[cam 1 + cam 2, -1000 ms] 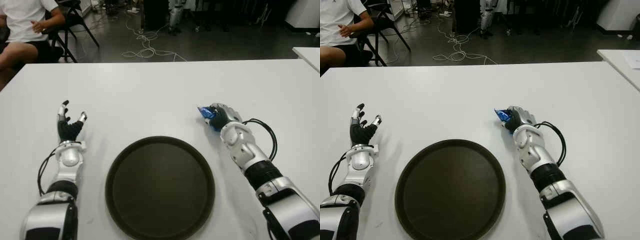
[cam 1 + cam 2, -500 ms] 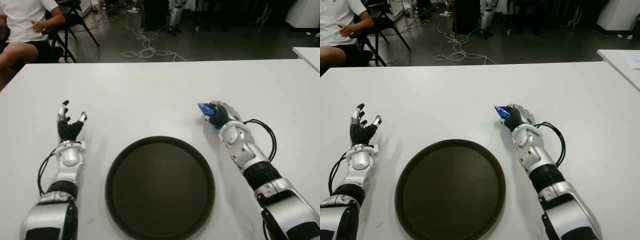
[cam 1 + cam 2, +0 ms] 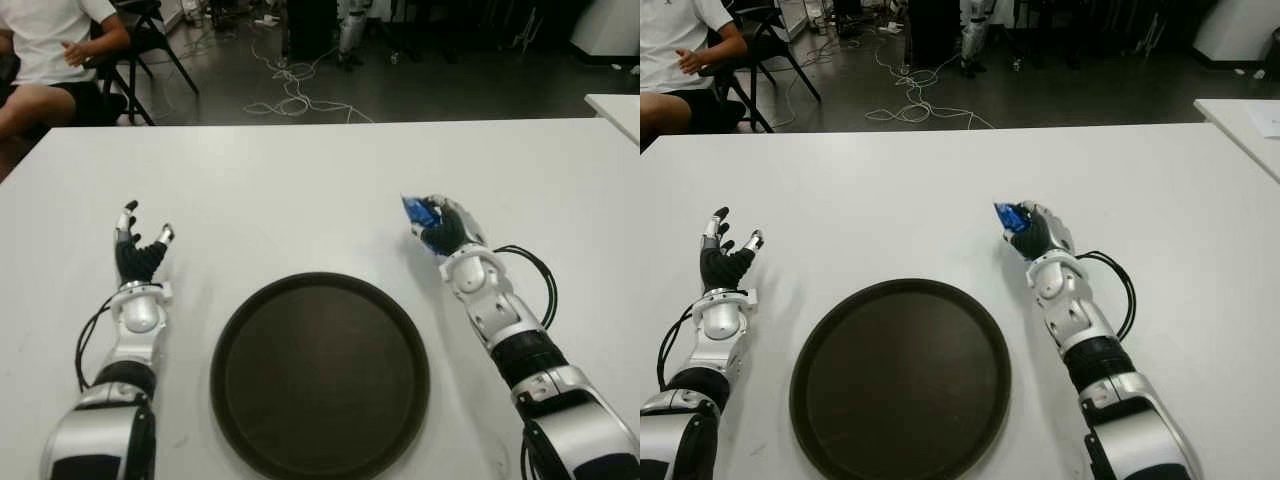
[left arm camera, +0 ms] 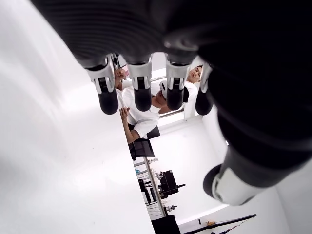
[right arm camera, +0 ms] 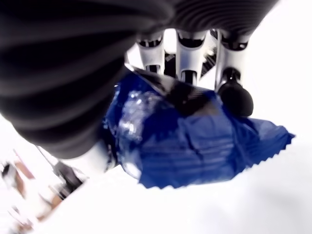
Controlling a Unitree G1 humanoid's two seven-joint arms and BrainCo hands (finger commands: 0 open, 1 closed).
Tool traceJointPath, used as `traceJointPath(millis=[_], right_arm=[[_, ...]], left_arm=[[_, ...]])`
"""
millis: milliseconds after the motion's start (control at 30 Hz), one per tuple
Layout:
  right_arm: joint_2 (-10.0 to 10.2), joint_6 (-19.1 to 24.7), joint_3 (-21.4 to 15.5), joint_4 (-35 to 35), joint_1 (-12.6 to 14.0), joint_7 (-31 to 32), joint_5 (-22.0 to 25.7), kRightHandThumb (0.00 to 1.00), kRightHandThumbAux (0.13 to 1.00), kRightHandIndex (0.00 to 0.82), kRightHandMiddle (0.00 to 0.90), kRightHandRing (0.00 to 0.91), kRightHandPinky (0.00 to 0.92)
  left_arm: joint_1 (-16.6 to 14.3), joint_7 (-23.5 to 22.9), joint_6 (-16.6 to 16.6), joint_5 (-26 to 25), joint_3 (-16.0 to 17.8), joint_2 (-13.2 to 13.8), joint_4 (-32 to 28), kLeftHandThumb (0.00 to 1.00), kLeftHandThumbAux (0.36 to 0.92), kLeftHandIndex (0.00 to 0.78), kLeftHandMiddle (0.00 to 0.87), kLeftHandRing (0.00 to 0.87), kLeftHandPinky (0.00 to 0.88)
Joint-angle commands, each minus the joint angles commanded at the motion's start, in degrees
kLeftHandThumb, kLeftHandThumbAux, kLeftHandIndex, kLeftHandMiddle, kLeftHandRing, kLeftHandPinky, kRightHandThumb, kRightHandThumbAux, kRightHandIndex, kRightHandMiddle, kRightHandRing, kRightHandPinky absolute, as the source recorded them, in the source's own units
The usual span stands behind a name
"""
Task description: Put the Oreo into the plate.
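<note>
The Oreo [image 5: 195, 141] is a blue crinkled packet, clasped by the curled fingers of my right hand [image 3: 440, 225]. A corner of the Oreo [image 3: 413, 208] pokes out to the left of that hand, which is raised a little above the white table [image 3: 300, 190], beyond the right rim of the plate. The round dark brown plate [image 3: 320, 372] lies near the table's front edge, between my arms, with nothing on it. My left hand [image 3: 138, 250] shows to the left of the plate, fingers spread and holding nothing.
A black cable [image 3: 535, 275] loops off my right forearm. A person in a white shirt [image 3: 45, 50] sits on a chair beyond the table's far left corner. Cables [image 3: 290, 95] lie on the dark floor behind. Another table's corner [image 3: 615, 105] shows at far right.
My right hand has risen and moved slightly farther away and to the right with the Oreo still held. The left hand and the plate have not moved.
</note>
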Motion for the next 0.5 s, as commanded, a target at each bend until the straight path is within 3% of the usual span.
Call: traceJointPath(millis=[333,500], right_arm=[[-0.5,-7.1,-3.4,1.0,-1.1,-3.4,2.6,0.696,0.725,0.439,0.83,0.835,0.828],[-1.7,-7.0,-5.5,-3.0,-2.7,-2.0,4.1,0.694,0.727,0.439,0.828,0.83,0.821]], left_arm=[[-0.2,1.0,-0.1,0.9,-0.8,-0.4,-0.1,0.0,0.738,0.024,0.04,0.027,0.024],[-0.4,1.2,0.0,0.9,-0.7,-0.4,0.3,0.0,0.745,0.024,0.037,0.022,0.021]])
